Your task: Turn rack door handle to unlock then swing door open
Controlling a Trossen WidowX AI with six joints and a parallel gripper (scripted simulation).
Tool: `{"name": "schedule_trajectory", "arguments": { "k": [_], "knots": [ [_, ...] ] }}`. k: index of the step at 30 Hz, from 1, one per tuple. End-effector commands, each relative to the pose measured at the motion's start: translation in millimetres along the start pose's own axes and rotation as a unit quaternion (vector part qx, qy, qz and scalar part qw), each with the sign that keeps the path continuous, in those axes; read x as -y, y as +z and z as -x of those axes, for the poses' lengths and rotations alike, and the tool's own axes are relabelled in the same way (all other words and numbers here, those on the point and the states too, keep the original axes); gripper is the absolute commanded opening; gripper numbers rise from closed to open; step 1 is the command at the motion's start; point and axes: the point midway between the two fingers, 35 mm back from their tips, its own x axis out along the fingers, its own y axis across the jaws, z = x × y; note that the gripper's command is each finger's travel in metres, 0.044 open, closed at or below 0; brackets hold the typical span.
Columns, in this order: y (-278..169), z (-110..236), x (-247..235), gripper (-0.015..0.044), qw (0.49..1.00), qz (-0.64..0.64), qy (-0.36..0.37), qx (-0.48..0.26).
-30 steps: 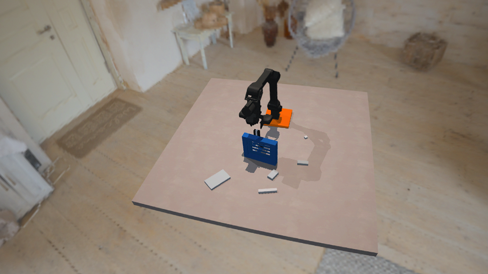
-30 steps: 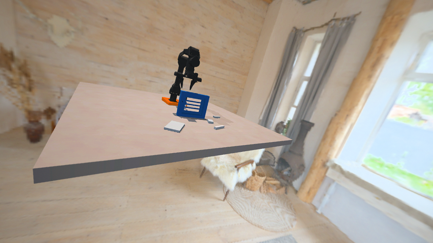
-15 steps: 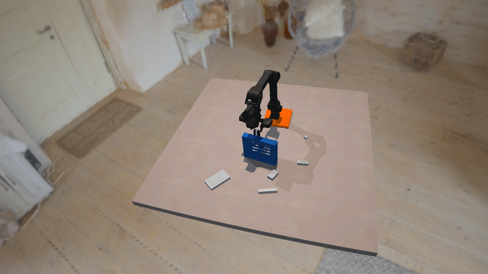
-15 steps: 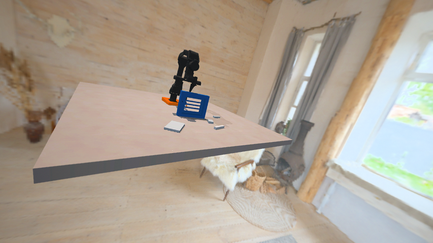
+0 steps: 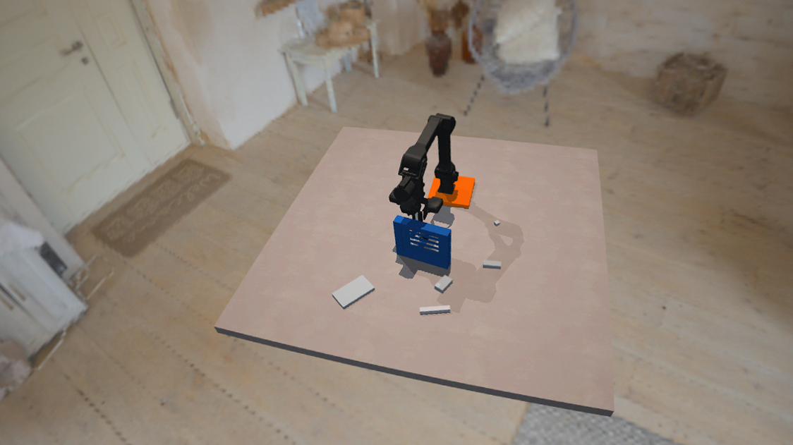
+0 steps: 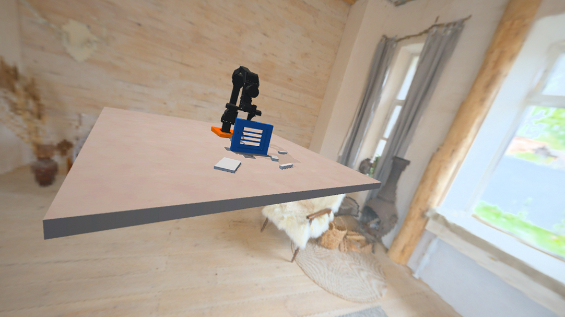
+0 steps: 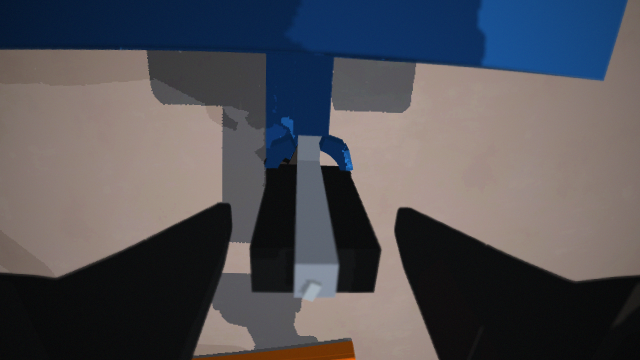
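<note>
At the wrist frame's lower centre, the black-and-grey upright handle [image 7: 316, 215] shows between the tips of the open, unloaded black two-fingered pincer [image 5: 420, 213] [image 7: 315, 217]

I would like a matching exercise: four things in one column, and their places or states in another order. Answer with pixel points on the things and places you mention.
1. black parallel-jaw gripper [image 5: 418, 213] [image 6: 248, 117] [image 7: 315, 217]
2. upright black-and-grey door handle [image 5: 416, 216] [image 7: 315, 215]
3. flat orange base plate [image 5: 465, 191] [image 6: 218, 131] [image 7: 280, 353]
4. largest white rectangular slab [image 5: 353, 291] [image 6: 227, 165]

A. under the arm's foot
B. beyond the blue door, seen from the arm's base
C. open
D. between two spread fingers, not squeezed

Pairs: 1-C, 2-D, 3-A, 4-B
</note>
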Motion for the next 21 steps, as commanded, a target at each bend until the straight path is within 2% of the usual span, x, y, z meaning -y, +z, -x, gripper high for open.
{"name": "schedule_trajectory", "arguments": {
  "k": [1, 11, 17, 21],
  "knots": [
    [-1.2, -5.9, -0.9, 0.0286, 1.000, -0.002, 0.003, -0.001],
    [-2.8, -19.8, -1.0, 0.0286, 1.000, -0.002, 0.003, -0.001],
    [-2.8, -19.8, -1.0, 0.0129, 1.000, -0.002, 0.003, -0.001],
    [-2.8, -19.8, -1.0, 0.0102, 1.000, -0.002, 0.003, -0.001]
  ]
}}
